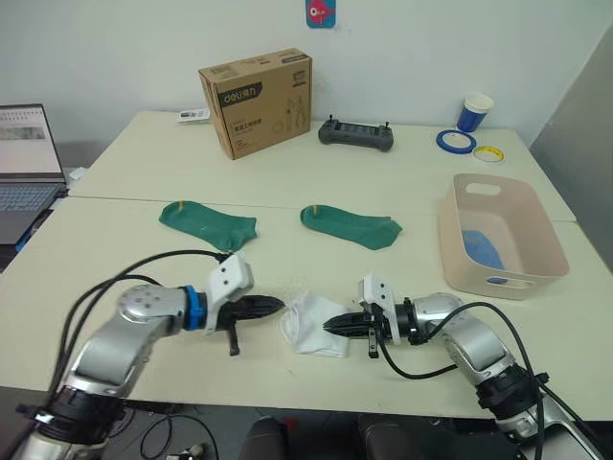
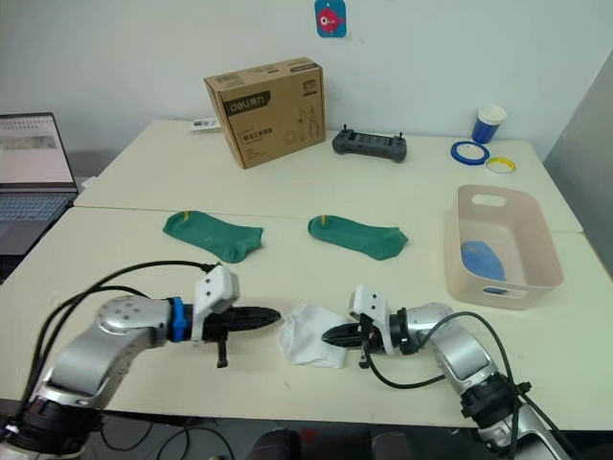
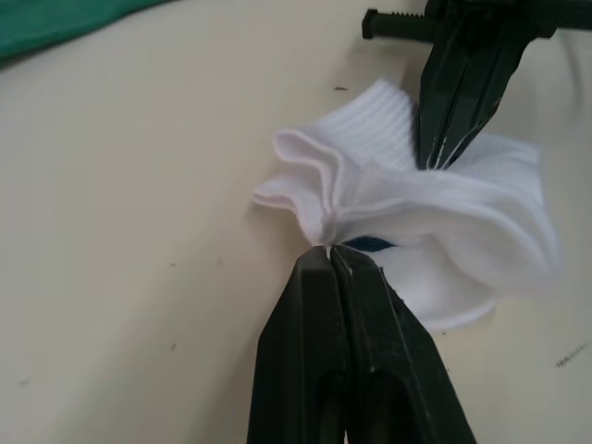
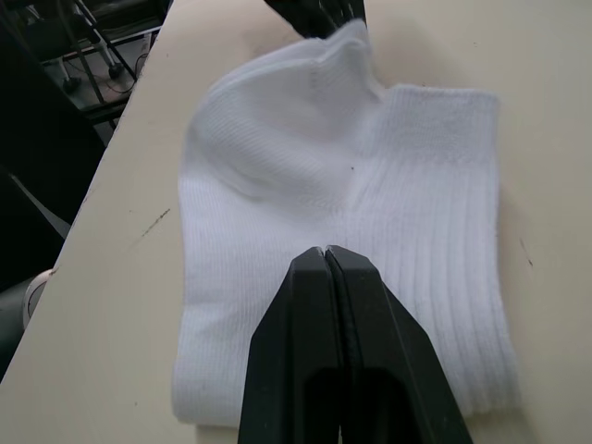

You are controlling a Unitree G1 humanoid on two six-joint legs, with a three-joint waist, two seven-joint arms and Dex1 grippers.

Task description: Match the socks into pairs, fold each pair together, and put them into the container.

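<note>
Left eye view: two cream tables butt together, and near the front edge lies a bunched pile of white socks [image 1: 314,324]. The left gripper [image 1: 276,306] reaches in from the left with its tips at the pile's left edge, and the right gripper [image 1: 330,325] meets the pile from the right. Beyond them two green socks lie flat and well apart, one to the left [image 1: 208,223] and one nearer the middle [image 1: 351,225], each with a small orange tab at its left end. The tub [image 1: 536,225] stands at the right with blue socks [image 1: 483,247] lying inside on its floor. On the far table are a cardboard box [image 1: 257,101], a black controller [image 1: 356,135], a blue-and-white cup [image 1: 474,111] and two tape rolls [image 1: 456,141]; a laptop [image 1: 26,165] sits at the far left. Right eye view: the same layout, both grippers low on the table and touching the white pile from opposite sides. Left wrist view: the left fingers [image 3: 314,351] are pressed together, pinching the gathered folds of white fabric at their tips, a small dark mark just beside them; the other gripper bites the pile's far side. Right wrist view: the right fingers [image 4: 305,351] are likewise clenched, their tips gripping the ribbed white fabric near its middle.
</note>
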